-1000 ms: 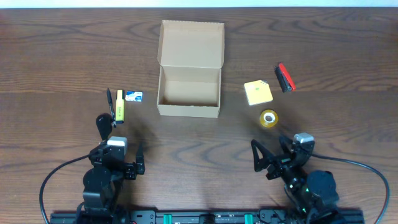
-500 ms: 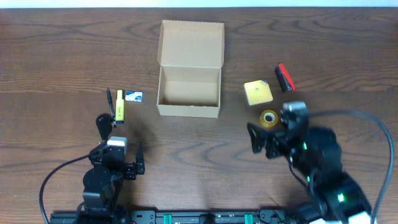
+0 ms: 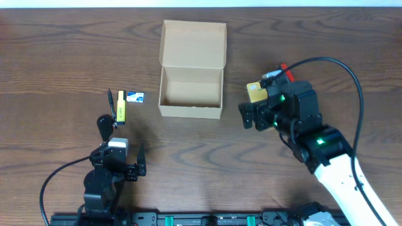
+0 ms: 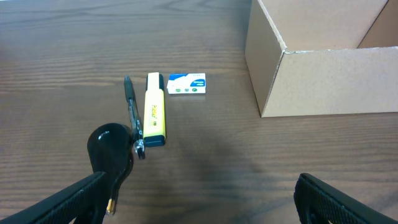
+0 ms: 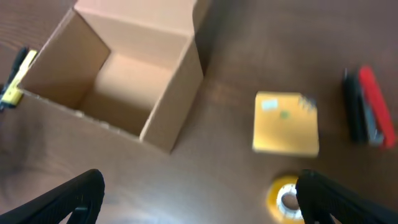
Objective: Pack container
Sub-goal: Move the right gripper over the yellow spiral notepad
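The container is a tan cardboard box, its flap lid open at the back and nothing inside; it also shows in the left wrist view and the right wrist view. My left gripper stands open near the front edge, with only bare table between its fingers. My right gripper hangs open to the right of the box. A yellow tape roll lies just inside its right finger. A yellow sticky pad and a red-and-black item lie beyond.
Left of the box lie a yellow highlighter, a black pen and a small white-and-blue packet. A black rounded object sits just ahead of my left gripper.
My right arm has swung forward from the front edge to above the tape roll, beside the sticky pad, still open. The left arm has not moved.
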You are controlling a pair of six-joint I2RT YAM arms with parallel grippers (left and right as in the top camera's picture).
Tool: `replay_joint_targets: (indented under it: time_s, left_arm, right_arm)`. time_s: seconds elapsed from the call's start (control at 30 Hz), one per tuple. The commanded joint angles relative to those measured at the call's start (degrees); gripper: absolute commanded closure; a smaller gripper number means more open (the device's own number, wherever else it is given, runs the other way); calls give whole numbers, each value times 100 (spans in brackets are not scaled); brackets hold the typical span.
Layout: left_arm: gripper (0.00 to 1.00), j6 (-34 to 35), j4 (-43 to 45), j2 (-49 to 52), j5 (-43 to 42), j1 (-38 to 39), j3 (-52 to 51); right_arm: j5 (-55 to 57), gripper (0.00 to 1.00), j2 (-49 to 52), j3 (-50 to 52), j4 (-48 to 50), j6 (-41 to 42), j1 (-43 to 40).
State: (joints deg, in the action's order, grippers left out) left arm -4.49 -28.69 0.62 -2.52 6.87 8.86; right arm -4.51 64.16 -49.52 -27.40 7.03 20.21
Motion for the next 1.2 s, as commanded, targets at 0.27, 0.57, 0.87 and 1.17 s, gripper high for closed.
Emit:
replay_joint_targets:
  time_s: [0.27,0.57,0.87,1.17]
  left_arm:
    - [5,-20,2,-39,105,-20,-90]
    - [5,-22,2,-39,105,-20,-90]
    - [5,-20,2,-39,105,-20,-90]
    - [5,-20,2,-39,105,-20,-90]
  right_arm:
    - [560,1,1547,-203,667,-745,-671]
    - [610,1,2922,-861,667,-1244,-791]
    - [927,1,3912,-1060,678,-807,-793]
    - [898,1,4054,-1060,868,-664,-1008]
